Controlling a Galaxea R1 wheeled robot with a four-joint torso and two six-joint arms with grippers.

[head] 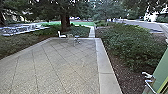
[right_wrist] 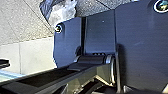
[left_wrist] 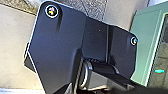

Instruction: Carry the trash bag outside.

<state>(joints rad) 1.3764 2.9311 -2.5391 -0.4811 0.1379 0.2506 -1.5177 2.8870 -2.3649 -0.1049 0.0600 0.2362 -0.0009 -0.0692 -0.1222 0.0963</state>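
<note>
A trash bag (right_wrist: 63, 12), pale and translucent with a dark blue-grey part beside it, shows in the right wrist view past the edge of the dark plate of my right gripper (right_wrist: 100, 36). Speckled paving lies behind the bag. The plate hides part of it, and whether the gripper holds it cannot be made out. In the left wrist view the dark plate of my left gripper (left_wrist: 96, 37) stands over pale concrete, near a green door frame.
Ahead in the head view lies a paved patio (head: 57, 67) with a pale border (head: 103, 62). A white chair (head: 61, 35) and a small table (head: 74, 38) stand at its far end. Bushes (head: 130, 45) line the right. A green door (head: 162, 72) with a metal handle (head: 149, 81) is close on the right.
</note>
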